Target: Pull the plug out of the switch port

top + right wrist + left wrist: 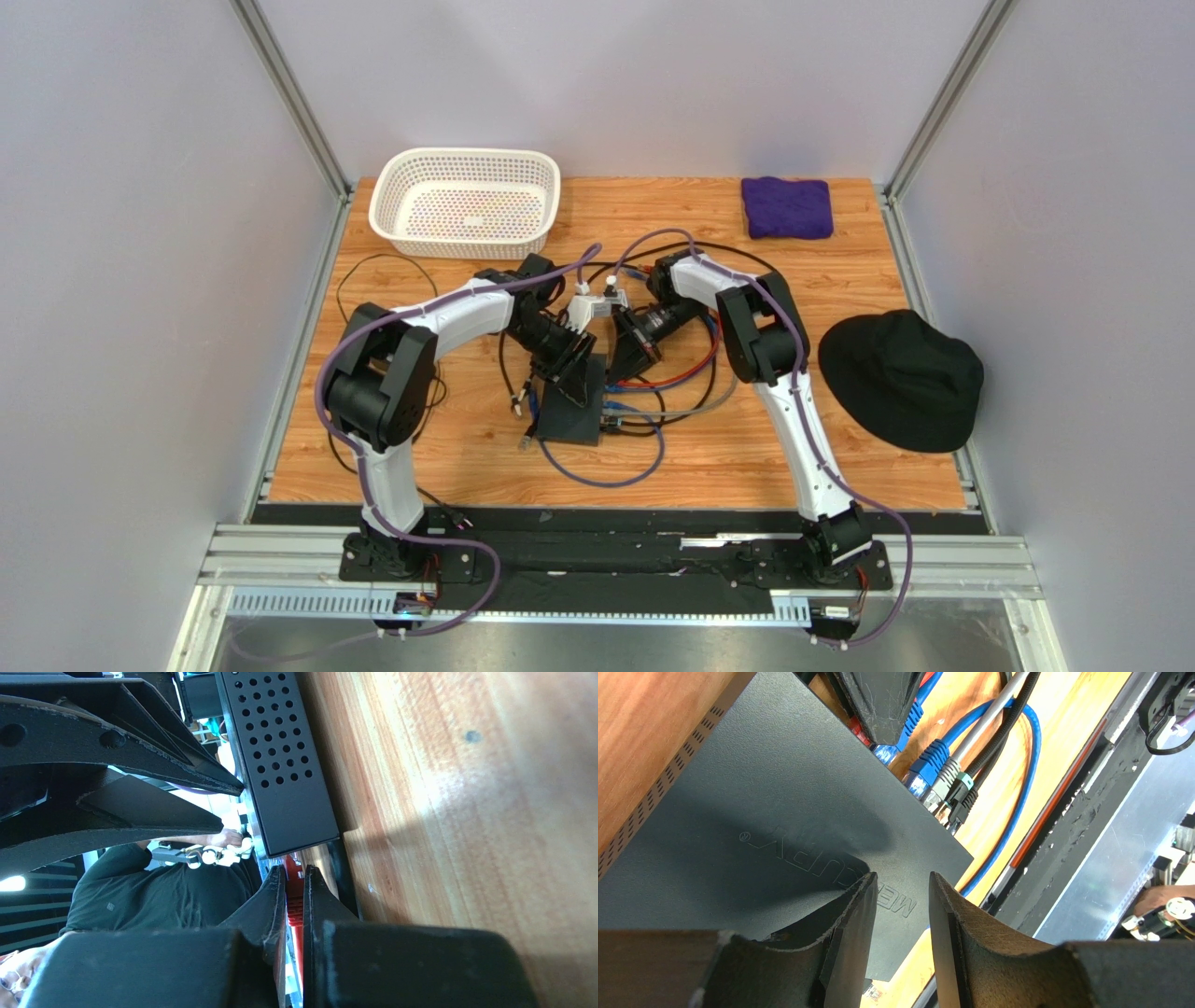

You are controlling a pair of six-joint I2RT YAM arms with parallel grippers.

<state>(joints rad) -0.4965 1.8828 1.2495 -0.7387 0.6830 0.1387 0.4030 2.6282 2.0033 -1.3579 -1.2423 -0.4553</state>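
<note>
Right wrist: right gripper [295, 875] clenched on red plug [295, 911] at switch [281, 763], middle of worktop [456, 812]. Left gripper [899, 899] parted, empty, over switch top. I'd pin switch down, pull plug straight out, no twisting.

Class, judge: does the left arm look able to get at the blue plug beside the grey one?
Probably yes. The left pincer hangs open above the switch, nothing between it and that blue plug, though the right pincer, shut on the red plug, crowds it.
</note>
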